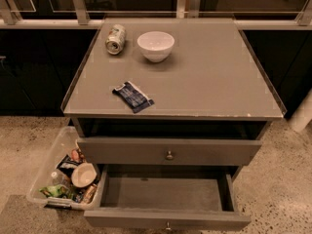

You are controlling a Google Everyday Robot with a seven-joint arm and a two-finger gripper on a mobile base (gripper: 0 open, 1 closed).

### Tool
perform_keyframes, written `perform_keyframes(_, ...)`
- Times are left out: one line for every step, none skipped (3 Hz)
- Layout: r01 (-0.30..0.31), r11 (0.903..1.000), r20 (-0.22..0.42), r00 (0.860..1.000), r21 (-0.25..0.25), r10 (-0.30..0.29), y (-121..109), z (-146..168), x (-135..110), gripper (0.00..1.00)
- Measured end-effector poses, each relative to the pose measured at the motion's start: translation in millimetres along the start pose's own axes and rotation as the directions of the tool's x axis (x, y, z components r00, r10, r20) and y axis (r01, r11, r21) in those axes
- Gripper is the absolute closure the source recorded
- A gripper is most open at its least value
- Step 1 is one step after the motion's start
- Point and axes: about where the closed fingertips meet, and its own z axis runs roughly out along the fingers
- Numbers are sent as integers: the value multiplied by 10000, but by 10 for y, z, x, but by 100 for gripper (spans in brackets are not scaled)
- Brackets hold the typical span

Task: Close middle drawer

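Observation:
The middle drawer [165, 195] is pulled far out at the bottom of the camera view. Its plain grey inside is empty. Its low front panel [126, 219] runs along the lower edge, with a small round knob [167, 225] at its centre. Above it, the drawer with the taller front panel [122, 151] and its knob [169, 155] sticks out only slightly. A third drawer front is hidden. The gripper is out of view.
The grey cabinet top [209, 77] holds a lying can [116, 39], a white bowl [155, 45] and a dark blue packet [133, 96]. A clear bin [48, 172] of snacks stands on the speckled floor to the left of the drawers. A white post [303, 113] stands at the right.

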Motion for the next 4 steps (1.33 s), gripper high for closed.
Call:
perform_keyframes(81, 9984, 229, 9997, -557, -69, 110, 256, 16, 0)
perform_keyframes(83, 9984, 229, 9997, -553, -71, 110, 256, 15, 0)
perform_keyframes(334, 9994, 172, 9993, -81, -332, 55, 242, -113, 0)
perform_keyframes(572, 9957, 389, 9974, 731, -602, -122, 121, -325, 0)
